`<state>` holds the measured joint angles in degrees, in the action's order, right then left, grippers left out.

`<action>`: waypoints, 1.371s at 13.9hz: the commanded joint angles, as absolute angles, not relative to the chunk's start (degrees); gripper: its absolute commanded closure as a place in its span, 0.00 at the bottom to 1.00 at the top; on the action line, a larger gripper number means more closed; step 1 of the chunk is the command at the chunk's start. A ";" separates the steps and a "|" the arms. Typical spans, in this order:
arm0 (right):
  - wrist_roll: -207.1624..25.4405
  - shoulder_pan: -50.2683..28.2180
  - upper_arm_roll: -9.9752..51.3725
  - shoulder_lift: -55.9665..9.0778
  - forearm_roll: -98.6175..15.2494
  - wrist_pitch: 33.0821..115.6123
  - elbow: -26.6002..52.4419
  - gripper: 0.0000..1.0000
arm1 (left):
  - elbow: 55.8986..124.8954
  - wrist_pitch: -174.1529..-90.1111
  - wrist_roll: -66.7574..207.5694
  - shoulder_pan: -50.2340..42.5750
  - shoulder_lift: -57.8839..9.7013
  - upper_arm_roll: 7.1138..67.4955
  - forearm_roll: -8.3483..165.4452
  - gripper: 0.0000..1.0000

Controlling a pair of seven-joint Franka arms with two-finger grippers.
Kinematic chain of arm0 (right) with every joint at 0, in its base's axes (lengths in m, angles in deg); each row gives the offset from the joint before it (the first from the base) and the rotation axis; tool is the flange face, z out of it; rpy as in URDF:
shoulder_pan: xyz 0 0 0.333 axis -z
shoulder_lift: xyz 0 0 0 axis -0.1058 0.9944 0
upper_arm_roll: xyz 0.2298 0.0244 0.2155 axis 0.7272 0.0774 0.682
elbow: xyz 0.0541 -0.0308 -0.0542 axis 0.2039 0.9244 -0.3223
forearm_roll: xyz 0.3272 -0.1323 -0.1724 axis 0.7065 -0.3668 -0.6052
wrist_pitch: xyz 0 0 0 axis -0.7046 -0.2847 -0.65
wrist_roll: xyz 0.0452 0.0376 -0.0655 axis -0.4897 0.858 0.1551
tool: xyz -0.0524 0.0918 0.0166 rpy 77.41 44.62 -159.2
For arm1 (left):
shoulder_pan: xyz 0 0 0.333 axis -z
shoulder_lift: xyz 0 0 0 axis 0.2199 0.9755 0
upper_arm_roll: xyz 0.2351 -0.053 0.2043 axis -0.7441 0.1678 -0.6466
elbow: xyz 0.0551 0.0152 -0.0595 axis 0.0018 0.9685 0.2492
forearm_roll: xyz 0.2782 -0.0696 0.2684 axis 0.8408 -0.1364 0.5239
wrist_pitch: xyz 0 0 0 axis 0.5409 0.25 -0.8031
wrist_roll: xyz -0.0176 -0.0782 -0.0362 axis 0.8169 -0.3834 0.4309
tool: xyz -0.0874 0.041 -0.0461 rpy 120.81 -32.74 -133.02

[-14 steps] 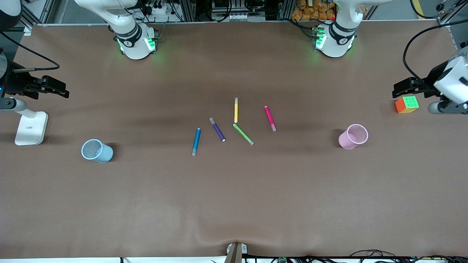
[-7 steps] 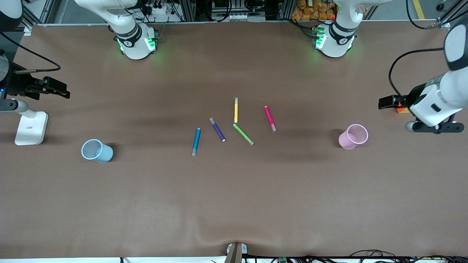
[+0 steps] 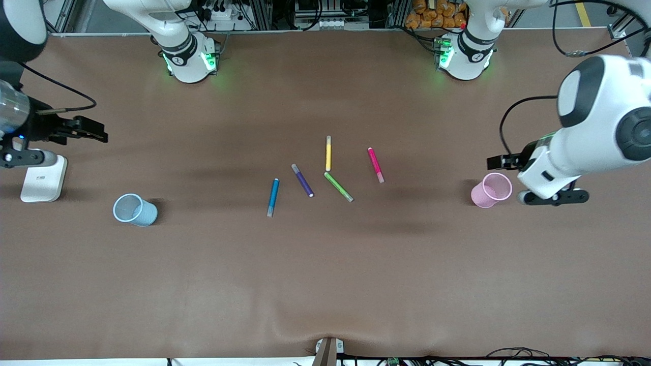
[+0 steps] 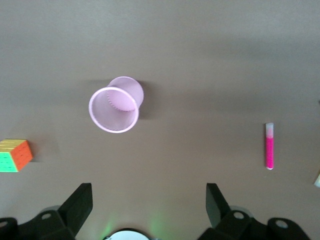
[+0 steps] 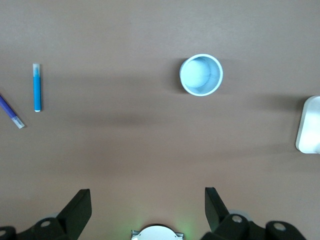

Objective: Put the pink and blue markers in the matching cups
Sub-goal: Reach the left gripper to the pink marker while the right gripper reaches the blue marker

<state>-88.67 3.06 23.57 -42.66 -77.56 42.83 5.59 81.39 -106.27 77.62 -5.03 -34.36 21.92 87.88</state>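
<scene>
The pink marker (image 3: pixel 376 164) and the blue marker (image 3: pixel 273 197) lie flat among other markers in the middle of the table. The pale pink cup (image 3: pixel 491 190) stands toward the left arm's end, the light blue cup (image 3: pixel 135 209) toward the right arm's end. My left gripper (image 3: pixel 497 161) hangs open and empty in the air beside the pink cup; its wrist view (image 4: pixel 148 200) shows the pink cup (image 4: pixel 116 104) and the pink marker (image 4: pixel 269 146). My right gripper (image 3: pixel 99 135) is open and empty, raised near the table's end; its wrist view (image 5: pixel 147 200) shows the blue cup (image 5: pixel 201 75) and the blue marker (image 5: pixel 36 87).
A purple marker (image 3: pixel 302 180), a yellow marker (image 3: pixel 328 153) and a green marker (image 3: pixel 338 186) lie between the blue and pink ones. A colour cube (image 4: pixel 15 155) sits near the pink cup, hidden by the left arm in the front view. A white stand (image 3: pixel 43 178) sits under the right arm.
My left arm has swung from over the colour cube to beside the pink cup, and now covers the cube in the front view. My right gripper has shifted slightly toward the table's middle.
</scene>
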 commanded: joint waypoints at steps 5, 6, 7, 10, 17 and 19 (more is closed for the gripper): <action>-88.20 0.10 23.42 -38.03 -77.48 45.73 4.78 0.00 | 90.51 -118.31 88.10 -1.10 -34.51 24.77 86.93 0.00; -88.12 0.01 23.42 -37.68 -77.39 46.26 4.78 0.00 | 91.49 -120.07 90.39 -0.93 -34.33 26.17 86.93 0.00; -88.11 -0.51 23.42 -37.16 -77.39 46.87 4.69 0.00 | 91.67 -121.04 91.72 -0.67 -33.46 27.14 87.01 0.00; -88.11 -2.45 23.42 -34.96 -77.30 49.86 4.69 0.00 | 94.03 -125.95 94.09 0.39 -31.87 28.20 86.93 0.00; -88.29 -3.94 23.42 -30.13 -70.45 52.59 4.86 0.00 | 95.98 -133.26 104.20 5.22 -26.61 28.47 87.10 0.00; -88.20 -6.31 23.42 -29.33 -70.44 56.61 6.09 0.00 | 95.98 -135.02 107.36 7.41 -24.76 28.38 87.45 0.00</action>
